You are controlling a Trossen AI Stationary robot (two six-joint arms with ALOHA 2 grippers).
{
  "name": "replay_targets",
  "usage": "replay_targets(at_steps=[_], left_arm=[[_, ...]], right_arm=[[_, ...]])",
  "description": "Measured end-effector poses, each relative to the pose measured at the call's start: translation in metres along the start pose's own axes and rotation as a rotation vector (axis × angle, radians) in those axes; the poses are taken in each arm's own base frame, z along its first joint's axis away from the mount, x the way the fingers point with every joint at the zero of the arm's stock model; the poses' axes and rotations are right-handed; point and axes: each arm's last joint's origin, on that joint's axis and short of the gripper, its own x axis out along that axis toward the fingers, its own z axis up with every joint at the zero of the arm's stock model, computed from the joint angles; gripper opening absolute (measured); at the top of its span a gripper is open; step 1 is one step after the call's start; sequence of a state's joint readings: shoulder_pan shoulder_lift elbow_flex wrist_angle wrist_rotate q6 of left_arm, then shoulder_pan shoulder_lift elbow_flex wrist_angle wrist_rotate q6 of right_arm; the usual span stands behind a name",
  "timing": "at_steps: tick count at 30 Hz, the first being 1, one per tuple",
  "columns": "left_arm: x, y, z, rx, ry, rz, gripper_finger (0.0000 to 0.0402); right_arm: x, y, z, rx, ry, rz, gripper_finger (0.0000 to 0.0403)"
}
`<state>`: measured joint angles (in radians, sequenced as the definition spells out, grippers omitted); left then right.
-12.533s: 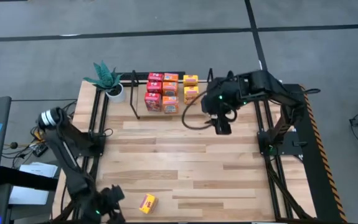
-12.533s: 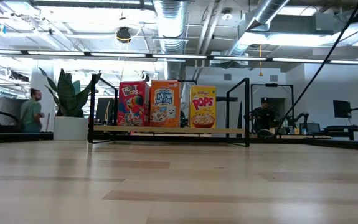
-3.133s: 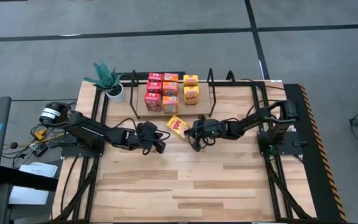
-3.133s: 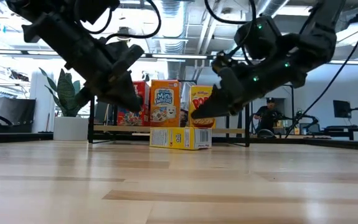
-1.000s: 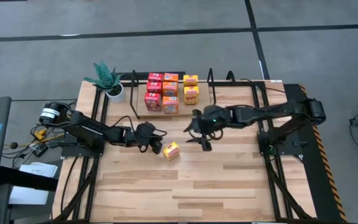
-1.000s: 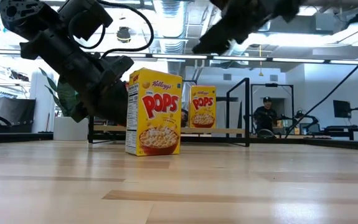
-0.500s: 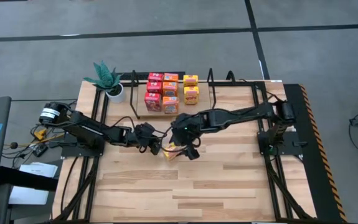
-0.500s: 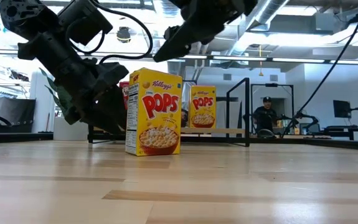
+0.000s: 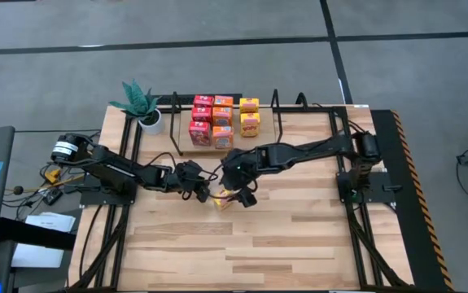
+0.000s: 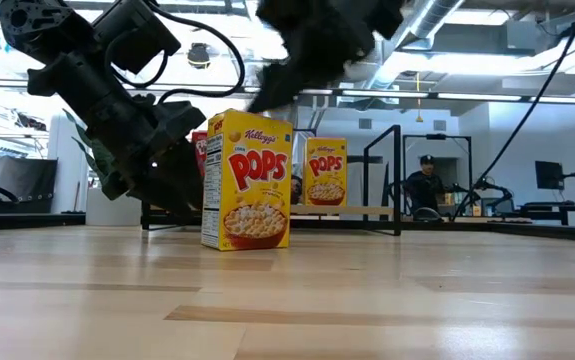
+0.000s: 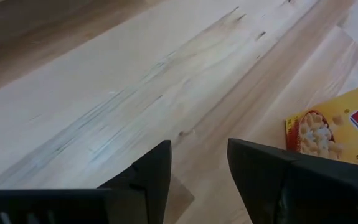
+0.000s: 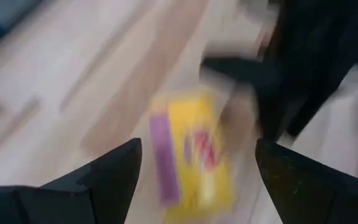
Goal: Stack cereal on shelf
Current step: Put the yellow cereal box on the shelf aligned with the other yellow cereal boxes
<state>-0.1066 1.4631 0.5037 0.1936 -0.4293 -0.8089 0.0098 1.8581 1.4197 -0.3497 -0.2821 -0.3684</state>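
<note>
Glossy yellow cardboard cereal box (image 10: 247, 180) stands upright on pale wood table (image 9: 299, 236), right tool (image 12: 197, 180) spread above it.

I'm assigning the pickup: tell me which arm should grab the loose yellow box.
Right. The right gripper hangs open directly over the yellow box, which shows between its fingers. The left gripper sits beside the box, open on bare table.

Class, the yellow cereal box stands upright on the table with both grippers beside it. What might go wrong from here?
The open right gripper hangs over the tall yellow cereal box; an off-centre descent might topple it. The left gripper sits close beside the box, so the arms could collide. The black wire shelf holds eight boxes; little room remains.
</note>
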Motion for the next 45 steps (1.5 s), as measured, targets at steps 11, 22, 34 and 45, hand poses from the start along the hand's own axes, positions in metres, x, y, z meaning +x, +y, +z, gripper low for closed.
replay_targets(at_steps=[11, 22, 34, 45], left_arm=[[0.0, 0.002, -0.001, 0.006, 0.0, 0.026, 0.0146], [0.0, 0.002, -0.001, 0.013, -0.006, 0.034, 0.0146], [0.0, 0.002, -0.001, 0.018, -0.006, 0.034, 0.0146], [0.0, 0.002, -0.001, 0.018, -0.006, 0.033, 0.0146]], right_arm=[[0.01, -0.006, -0.009, 0.05, 0.029, 0.003, 0.0328], [0.01, -0.007, -0.011, 0.054, 0.046, 0.008, 0.0303], [0.01, -0.006, -0.013, 0.056, 0.067, 0.016, 0.0273], [0.01, -0.005, -0.015, 0.059, 0.082, 0.022, 0.0261]])
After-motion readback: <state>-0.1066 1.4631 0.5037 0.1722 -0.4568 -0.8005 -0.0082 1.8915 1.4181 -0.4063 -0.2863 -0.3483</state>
